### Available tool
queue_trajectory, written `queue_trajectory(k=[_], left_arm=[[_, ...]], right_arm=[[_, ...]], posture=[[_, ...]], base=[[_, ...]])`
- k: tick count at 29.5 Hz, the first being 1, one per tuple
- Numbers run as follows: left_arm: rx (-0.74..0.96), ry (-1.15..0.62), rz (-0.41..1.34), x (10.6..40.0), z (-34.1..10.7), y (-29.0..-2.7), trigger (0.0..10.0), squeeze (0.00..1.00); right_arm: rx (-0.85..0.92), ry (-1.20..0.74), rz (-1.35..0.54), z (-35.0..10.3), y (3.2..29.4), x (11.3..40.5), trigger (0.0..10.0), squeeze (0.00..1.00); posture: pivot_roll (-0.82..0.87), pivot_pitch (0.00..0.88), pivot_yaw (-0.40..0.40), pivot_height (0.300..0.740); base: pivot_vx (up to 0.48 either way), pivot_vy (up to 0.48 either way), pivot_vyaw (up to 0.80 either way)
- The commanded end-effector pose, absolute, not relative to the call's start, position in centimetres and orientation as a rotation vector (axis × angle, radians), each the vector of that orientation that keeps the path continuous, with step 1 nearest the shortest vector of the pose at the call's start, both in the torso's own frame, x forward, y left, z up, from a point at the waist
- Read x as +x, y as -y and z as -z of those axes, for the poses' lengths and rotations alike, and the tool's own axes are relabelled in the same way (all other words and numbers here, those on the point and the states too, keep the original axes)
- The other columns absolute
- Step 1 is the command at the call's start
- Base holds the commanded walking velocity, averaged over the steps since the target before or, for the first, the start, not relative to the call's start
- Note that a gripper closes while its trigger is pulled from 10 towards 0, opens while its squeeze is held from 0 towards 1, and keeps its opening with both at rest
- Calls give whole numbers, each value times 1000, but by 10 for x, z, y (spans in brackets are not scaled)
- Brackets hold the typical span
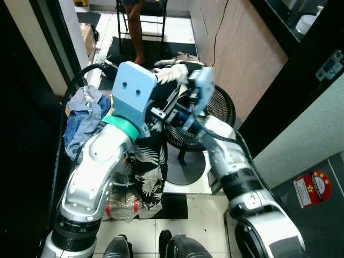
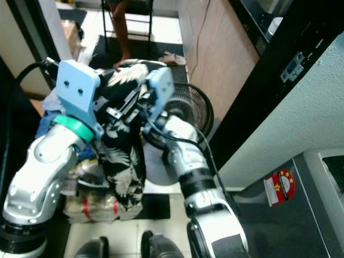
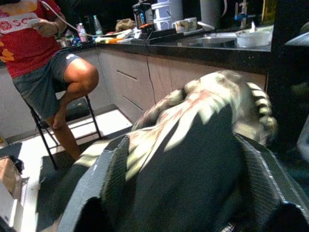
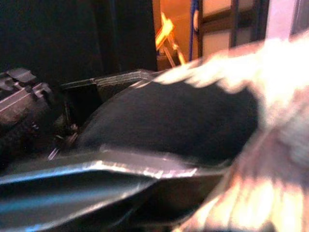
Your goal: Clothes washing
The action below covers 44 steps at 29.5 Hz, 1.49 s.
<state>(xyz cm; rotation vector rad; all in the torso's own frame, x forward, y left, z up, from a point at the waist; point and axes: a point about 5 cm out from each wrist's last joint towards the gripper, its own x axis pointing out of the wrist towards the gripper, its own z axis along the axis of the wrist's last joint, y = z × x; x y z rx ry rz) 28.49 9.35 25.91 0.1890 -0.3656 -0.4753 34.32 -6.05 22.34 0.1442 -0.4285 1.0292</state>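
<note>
You've got both arms raised in front of the head camera, wrists close together, with a black garment (image 1: 148,161) printed in pale leaf shapes bunched between them and hanging down in soft folds toward the floor. Left gripper (image 3: 193,193): its two ribbed black fingers (image 3: 113,179) sit either side of the fabric and are wide open, cloth filling the gap. Right gripper (image 4: 145,159): a smooth black finger (image 4: 96,166) lies against the same cloth, view blurred, so you cannot tell whether it's clamped or loose. Far right, a wood-look cabinet run (image 1: 236,48) with a dark glossy countertop (image 3: 203,46) carrying cups and small appliances. Near right, a pale wall panel (image 1: 312,134) with a dark edge strip, and below it a dark surface with a round red sticker (image 1: 312,188). Just behind the arms, a round black wire-grille fan (image 1: 217,110) stands on a flat base (image 1: 185,169) on light floor tiles. Left, a crumpled blue cloth (image 1: 83,115) lies heaped, touching the left arm's side; whether it sits in a container cannot be told. Room is tight: dark door frame hard left, fan directly ahead. Far back, a person (image 3: 38,53) in a red shirt and grey shorts sits on a folding chair (image 3: 48,140) on a dark mat.
</note>
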Motion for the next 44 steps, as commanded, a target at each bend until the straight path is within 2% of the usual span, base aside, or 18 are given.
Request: queue_trajectory(k=[1, 2, 4, 5, 6, 9, 10, 14, 18, 23, 27, 34, 44], left_arm=[[183, 354, 489, 283, -257, -94, 10000, 1000], [183, 354, 489, 283, -257, -94, 10000, 1000], [193, 336, 494, 283, -254, -94, 10000, 1000], [196, 330, 495, 283, -253, -94, 10000, 906], [192, 323, 496, 283, -252, -95, 10000, 0], [188, 319, 496, 283, -252, -95, 10000, 0], [169, 314, 500, 283, -252, -97, 10000, 0], [131, 311, 487, 284, -256, -99, 10000, 0], [81, 346, 461, 285, -273, -106, 10000, 0], [102, 378, 453, 287, -283, -108, 10000, 0], [124, 353, 364, 295, -276, -122, 10000, 0], [123, 342, 315, 298, -276, -131, 10000, 0], [146, 362, 319, 300, -281, -129, 10000, 0]], right_arm=[[140, 460, -966, -229, 79, 337, 10000, 0], [140, 460, -966, -229, 79, 337, 10000, 0], [160, 499, -830, -236, 107, 333, 10000, 0], [166, 508, -798, -238, 113, 331, 10000, 0], [189, 539, -707, -245, 126, 333, 10000, 0], [203, 558, -649, -249, 134, 333, 10000, 0], [246, 603, -520, -261, 153, 330, 10000, 0], [239, 618, -458, -265, 162, 325, 10000, 0], [186, 596, -451, -261, 154, 311, 10000, 0], [198, 626, -477, -272, 137, 312, 10000, 0], [221, 613, -487, -272, 123, 319, 10000, 0], [232, 572, -481, -264, 120, 319, 10000, 0], [239, 583, -473, -268, 118, 323, 10000, 0]], posture=[[70, 75, -13, 740], [70, 75, -13, 740], [60, 74, -9, 740], [60, 74, -9, 740], [55, 73, -8, 740], [55, 73, -8, 740], [52, 70, -6, 740], [55, 67, -5, 740], [57, 62, 5, 740], [67, 43, 15, 740], [75, 26, 6, 740], [78, 26, 2, 740], [77, 31, 7, 740]], base=[[0, 0, 0], [0, 0, 0], [0, 0, 0], [0, 0, 0], [0, 0, 0], [0, 0, 0], [0, 0, 0], [0, 0, 0], [0, 0, 0], [0, 0, 0], [0, 0, -544], [0, 0, -726], [0, 0, -766]])
